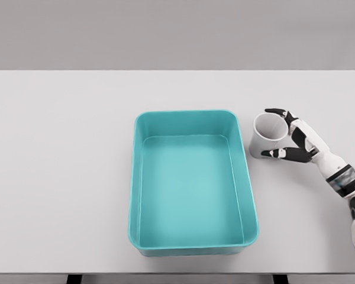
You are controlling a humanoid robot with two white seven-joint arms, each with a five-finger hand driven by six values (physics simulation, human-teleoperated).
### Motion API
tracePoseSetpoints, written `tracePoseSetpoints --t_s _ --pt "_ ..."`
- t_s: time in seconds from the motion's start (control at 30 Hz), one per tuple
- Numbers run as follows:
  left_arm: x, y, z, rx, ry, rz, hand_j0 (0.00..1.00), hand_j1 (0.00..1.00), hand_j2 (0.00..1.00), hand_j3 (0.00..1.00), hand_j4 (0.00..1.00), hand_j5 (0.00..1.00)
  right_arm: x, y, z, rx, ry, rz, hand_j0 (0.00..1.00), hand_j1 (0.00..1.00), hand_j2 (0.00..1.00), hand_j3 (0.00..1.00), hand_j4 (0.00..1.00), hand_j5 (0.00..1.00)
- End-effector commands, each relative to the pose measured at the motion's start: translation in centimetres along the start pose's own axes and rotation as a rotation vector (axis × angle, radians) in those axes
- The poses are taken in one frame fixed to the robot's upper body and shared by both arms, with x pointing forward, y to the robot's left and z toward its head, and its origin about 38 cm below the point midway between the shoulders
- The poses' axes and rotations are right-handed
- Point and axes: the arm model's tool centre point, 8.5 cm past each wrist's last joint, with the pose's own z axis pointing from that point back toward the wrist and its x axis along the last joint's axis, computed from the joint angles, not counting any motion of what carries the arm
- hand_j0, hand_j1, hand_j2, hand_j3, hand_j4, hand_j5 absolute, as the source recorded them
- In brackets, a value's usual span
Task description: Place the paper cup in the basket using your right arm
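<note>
desk (59, 177): white, flat top, spans nearly full frame width | far edge: straight, horizontal, in upper part of view | near edge: at bottom of frame, dark supports (74, 278) visible below it at left and right | backdrop (177, 32): plain grey wall, uniform, unmarked | lighting: even, soft shadows only

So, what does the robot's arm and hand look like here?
Only the right arm shows. Its right hand has white segments with black fingertips and black joints. The forearm is white and rounded, with a dark grey band and black rings at the wrist.
</note>
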Motion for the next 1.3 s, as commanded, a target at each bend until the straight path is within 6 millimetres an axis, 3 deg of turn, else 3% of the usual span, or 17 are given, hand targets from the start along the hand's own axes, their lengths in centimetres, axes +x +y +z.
tracePoseSetpoints --t_s 0.0,0.33,0.43,0.47,0.67,0.93,1.03,1.27 --pt "0.0 0.0 0.0 0.0 0.0 0.0 1.0 1.0 1.0 1.0 1.0 1.0 0.2 0.0 -0.1 -0.01 -0.02 -0.002 0.62 0.62 0.62 0.62 0.62 0.62" --pt "0.0 0.0 0.0 0.0 0.0 0.0 1.0 1.0 1.0 1.0 1.0 1.0 2.7 -1.7 -1.5 -0.014 -0.12 0.08 0.59 0.59 0.59 0.59 0.59 0.59" --pt "0.0 0.0 0.0 0.0 0.0 0.0 1.0 1.0 1.0 1.0 1.0 1.0 4.2 -2.7 -2.0 -0.008 -0.158 0.126 0.59 0.59 0.59 0.59 0.59 0.59" --pt "0.0 0.0 0.0 0.0 0.0 0.0 1.0 1.0 1.0 1.0 1.0 1.0 5.1 -3.9 -1.5 0.0 -0.153 0.168 0.59 0.59 0.59 0.59 0.59 0.59" --pt "0.0 0.0 0.0 0.0 0.0 0.0 1.0 1.0 1.0 1.0 1.0 1.0 9.2 -6.4 -0.8 0.048 -0.187 0.304 0.59 0.59 0.59 0.59 0.59 0.59" --pt "0.0 0.0 0.0 0.0 0.0 0.0 1.0 1.0 1.0 1.0 1.0 1.0 14.5 -5.1 -1.4 0.13 -0.297 0.405 0.59 0.59 0.59 0.59 0.59 0.59" --pt "0.0 0.0 0.0 0.0 0.0 0.0 1.0 1.0 1.0 1.0 1.0 1.0 17.3 -4.4 -1.6 0.176 -0.333 0.454 0.59 0.59 0.59 0.59 0.59 0.59" --pt "0.0 0.0 0.0 0.0 0.0 0.0 1.0 1.0 1.0 1.0 1.0 1.0 19.9 -3.5 -2.6 0.207 -0.389 0.484 0.59 0.59 0.59 0.59 0.59 0.59"
